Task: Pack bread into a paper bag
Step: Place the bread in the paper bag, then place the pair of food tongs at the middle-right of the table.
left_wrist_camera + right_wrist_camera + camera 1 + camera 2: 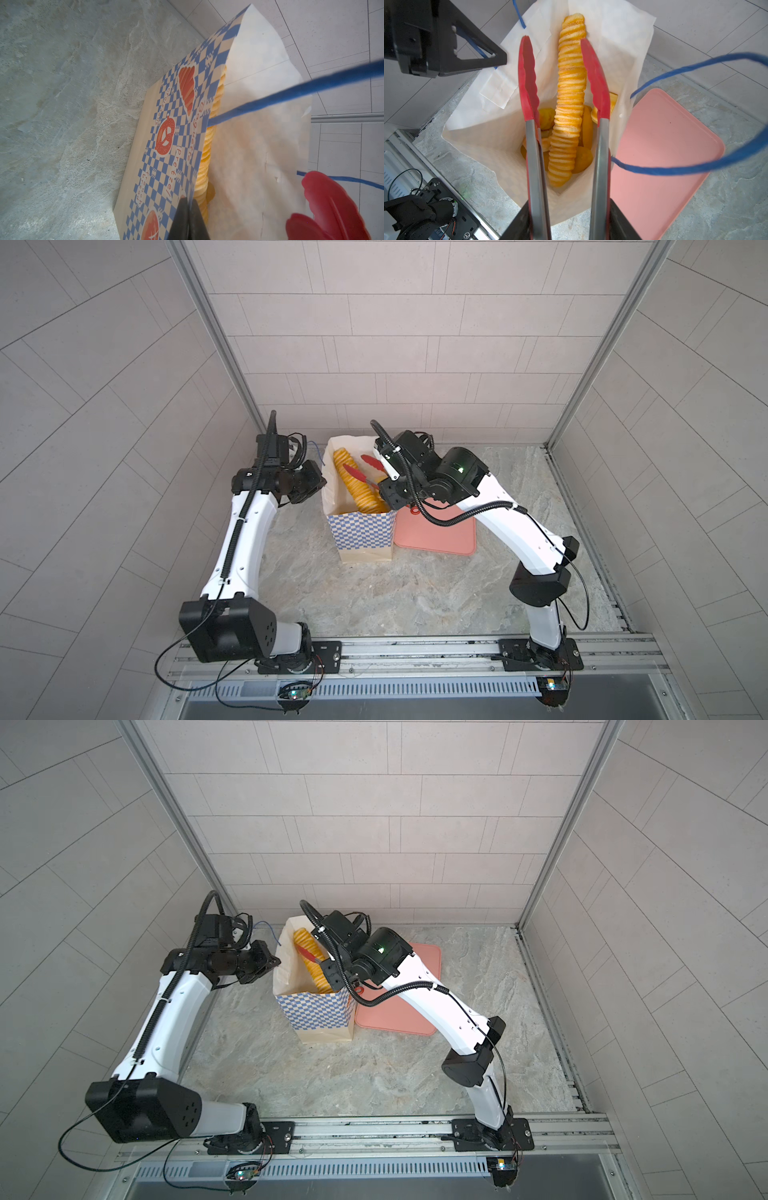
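Note:
The checked paper bag (361, 531) (316, 1011) stands upright and open on the stone tabletop. A long ridged baguette (353, 481) (569, 104) leans inside it, its end above the rim, with several smaller bread pieces (583, 160) at the bottom. My left gripper (322, 483) (188, 207) is shut on the bag's left rim. My right gripper (388, 493) (569, 218) is over the bag's right side, shut on the handles of the red tongs (370, 468) (529, 83). The tong tips stand spread on either side of the baguette, not pinching it.
A flat pink tray (436, 535) (664, 155) lies bare just right of the bag, partly under my right arm. The bag's blue cord handles (695, 168) (291, 93) loop loosely near both grippers. Tiled walls close in behind and at the sides.

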{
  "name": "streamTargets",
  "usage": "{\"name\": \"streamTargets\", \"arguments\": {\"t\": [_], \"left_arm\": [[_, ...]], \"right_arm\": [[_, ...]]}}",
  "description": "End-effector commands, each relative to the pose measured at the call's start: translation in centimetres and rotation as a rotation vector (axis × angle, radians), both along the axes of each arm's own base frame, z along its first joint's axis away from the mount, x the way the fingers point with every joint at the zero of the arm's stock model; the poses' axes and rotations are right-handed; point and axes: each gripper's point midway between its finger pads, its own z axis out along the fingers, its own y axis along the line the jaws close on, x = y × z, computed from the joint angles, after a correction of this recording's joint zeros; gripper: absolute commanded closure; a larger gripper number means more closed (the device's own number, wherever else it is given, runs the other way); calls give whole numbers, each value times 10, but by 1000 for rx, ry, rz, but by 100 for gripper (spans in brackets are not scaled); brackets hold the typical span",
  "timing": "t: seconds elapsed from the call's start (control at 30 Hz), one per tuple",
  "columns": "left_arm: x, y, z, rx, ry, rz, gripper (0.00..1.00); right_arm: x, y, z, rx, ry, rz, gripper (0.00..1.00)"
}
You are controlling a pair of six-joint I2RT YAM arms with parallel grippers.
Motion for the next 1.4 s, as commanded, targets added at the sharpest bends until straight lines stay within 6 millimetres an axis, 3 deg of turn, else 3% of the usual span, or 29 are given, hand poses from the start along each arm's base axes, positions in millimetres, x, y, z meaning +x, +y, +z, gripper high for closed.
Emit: {"name": "streamTargets", "arguments": {"t": [0.0,0.13,0.17,0.3,0.57,0.63,0.83,1.07,1.17,1.3,1.37], "left_arm": [[2,5,15,18,-35,4,100],[3,4,16,16,-41,-4,100],[4,3,18,15,-49,-9,96],[8,3,25,21,-67,-21,69],[21,7,48,56,-117,-35,35],[23,10,57,86,-140,-34,21],[37,31,84,157,-205,23,18],[66,54,110,76,-284,109,17],[78,58,121,8,-331,129,18],[90,61,139,-37,-398,138,17],[92,63,136,-33,-393,149,17]], "right_arm": [[-1,-5,21,49,-37,-18,49],[-2,-6,30,73,-50,-17,51],[-3,-7,33,82,-56,-16,51],[-4,-12,48,118,-79,-20,53],[-2,-32,77,192,-116,-51,53],[-2,-40,84,206,-126,-63,54],[1,-67,103,237,-161,-105,54],[4,-109,105,238,-156,-180,55],[6,-132,101,242,-152,-231,55],[12,-179,88,249,-130,-352,55],[15,-206,79,240,-125,-424,55]]}}
